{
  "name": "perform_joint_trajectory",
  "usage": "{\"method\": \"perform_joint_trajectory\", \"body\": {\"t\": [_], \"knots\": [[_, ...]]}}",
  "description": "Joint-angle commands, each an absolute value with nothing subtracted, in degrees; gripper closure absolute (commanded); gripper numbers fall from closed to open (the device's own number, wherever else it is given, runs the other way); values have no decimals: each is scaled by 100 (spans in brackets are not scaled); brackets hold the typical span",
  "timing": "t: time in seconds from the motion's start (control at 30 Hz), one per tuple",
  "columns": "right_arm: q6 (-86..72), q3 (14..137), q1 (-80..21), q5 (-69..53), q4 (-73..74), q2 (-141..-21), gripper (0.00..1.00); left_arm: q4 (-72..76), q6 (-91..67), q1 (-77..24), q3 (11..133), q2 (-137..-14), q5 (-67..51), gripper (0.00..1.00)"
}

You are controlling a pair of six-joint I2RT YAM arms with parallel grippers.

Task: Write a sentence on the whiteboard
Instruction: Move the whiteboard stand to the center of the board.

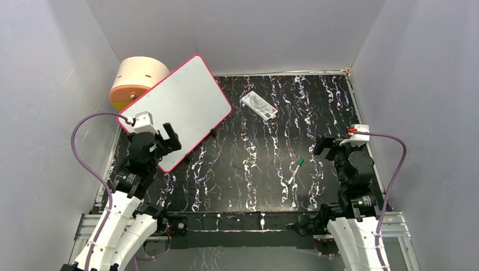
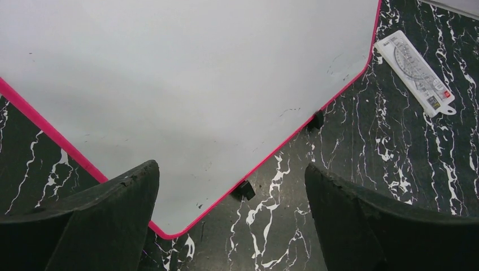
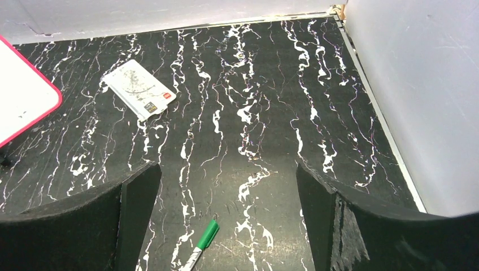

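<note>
We are seeing a white whiteboard (image 1: 181, 106) rimmed in pink-red, a black tabletop (image 1: 226, 186) veined with white, and a green-capped pen (image 1: 294, 171).

The whiteboard (image 1: 181, 104), upper left of the frame, looks smooth and faintly glossy, its pink-red rim plastic-like; the table (image 1: 327, 107) is black, marble-patterned, dully shiny.

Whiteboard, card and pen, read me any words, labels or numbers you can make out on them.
Nothing here can be read.
Whiteboard: no writing, only faint smudges and specks.
Card: fine printed markings and a small red patch, too small to read in any view.
Pen: green cap and white barrel, no readable label.
</note>
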State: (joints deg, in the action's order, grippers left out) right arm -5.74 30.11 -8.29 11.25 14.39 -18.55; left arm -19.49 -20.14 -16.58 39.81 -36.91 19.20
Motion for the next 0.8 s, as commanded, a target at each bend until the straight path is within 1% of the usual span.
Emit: {"method": "perform_joint_trajectory", "body": {"t": [0.0, 0.17, 0.37, 0.77], "knots": [[-453, 3115, -853, 1069, 1028, -1829, 1, -2040, -2184, -1613, 4096, -3584, 2299, 2], [-440, 3174, -852, 915, 1074, -1875, 1, -2044, -2537, -1608, 3935, -3506, 2605, 2], [-444, 3185, -853, 895, 1085, -1898, 1, -2168, -2435, -1609, 4072, -3730, 2451, 2], [-448, 3165, -853, 859, 1101, -1749, 1, -3385, -3659, -1647, 4633, -4970, 1931, 6]]}}
